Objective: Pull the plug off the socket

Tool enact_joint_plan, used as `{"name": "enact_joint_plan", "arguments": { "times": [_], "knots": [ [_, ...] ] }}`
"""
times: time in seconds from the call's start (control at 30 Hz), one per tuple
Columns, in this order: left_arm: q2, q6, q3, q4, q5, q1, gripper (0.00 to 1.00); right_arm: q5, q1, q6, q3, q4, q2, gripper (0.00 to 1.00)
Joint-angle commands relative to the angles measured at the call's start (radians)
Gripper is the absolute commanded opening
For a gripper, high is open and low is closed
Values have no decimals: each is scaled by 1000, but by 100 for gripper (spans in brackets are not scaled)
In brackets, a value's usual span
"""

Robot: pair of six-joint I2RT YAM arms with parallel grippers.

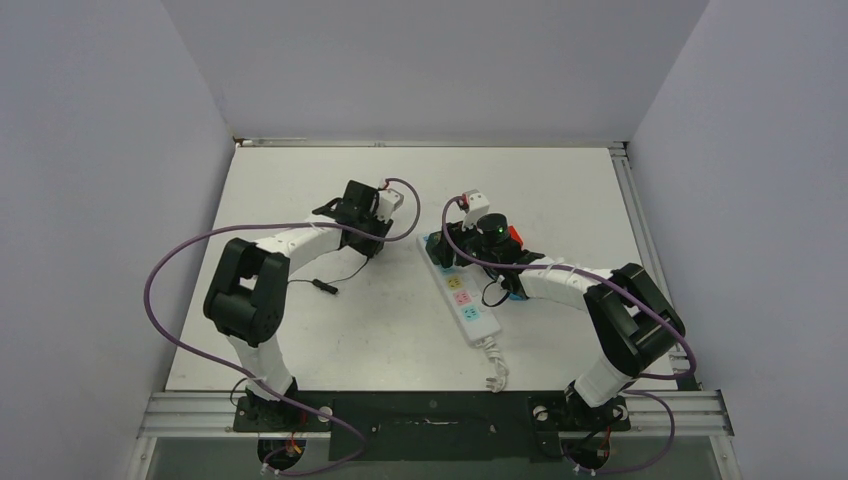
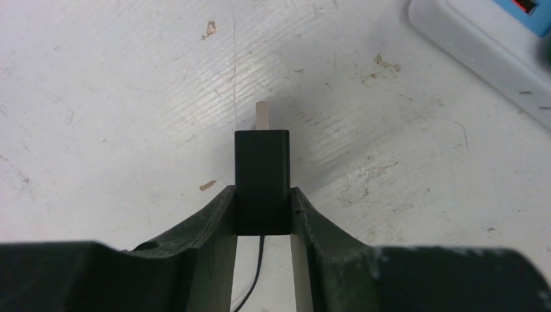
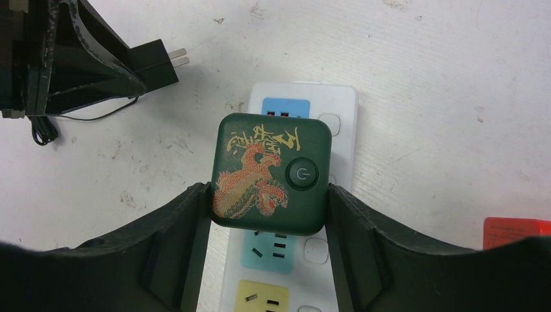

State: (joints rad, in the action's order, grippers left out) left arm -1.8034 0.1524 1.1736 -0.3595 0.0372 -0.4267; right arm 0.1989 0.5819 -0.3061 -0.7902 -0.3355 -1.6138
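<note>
Toward the counter's (image 1: 330, 340) far edge, plug (image 2: 261, 162) off socket (image 3: 341, 101).
Left hand (image 2: 263, 208) clamps it; right hand (image 3: 269, 218) clamps a green block (image 3: 269, 172).

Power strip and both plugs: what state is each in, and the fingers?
black plug: out of the strip, prongs bare.
green adapter: seated on the strip.
power strip: lying flat, yellow outlet empty.
left gripper: shut on black plug.
right gripper: shut on green adapter.
</note>
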Motion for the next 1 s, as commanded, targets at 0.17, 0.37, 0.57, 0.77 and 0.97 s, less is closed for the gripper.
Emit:
{"name": "enact_joint_plan", "arguments": {
  "times": [0.17, 0.37, 0.57, 0.77, 0.97],
  "knots": [
    [-26, -34, 62, -33, -58, 10, 45, -20, -13, 5, 8, 133, -24, 30],
    [-24, -28, 64, -44, -63, 10, 58, -17, -13, 5, 9, 133, -17, 40],
    [48, -40, 62, -32, -37, 11, 86, -16, -13, 10, 9, 135, -15, 63],
    [189, -61, 31, -4, -13, 10, 94, -9, -2, 23, 11, 133, 2, 86],
    [354, -135, -2, 32, -26, 11, 96, -42, 36, 50, 4, 142, 30, 90]
  ]
}}
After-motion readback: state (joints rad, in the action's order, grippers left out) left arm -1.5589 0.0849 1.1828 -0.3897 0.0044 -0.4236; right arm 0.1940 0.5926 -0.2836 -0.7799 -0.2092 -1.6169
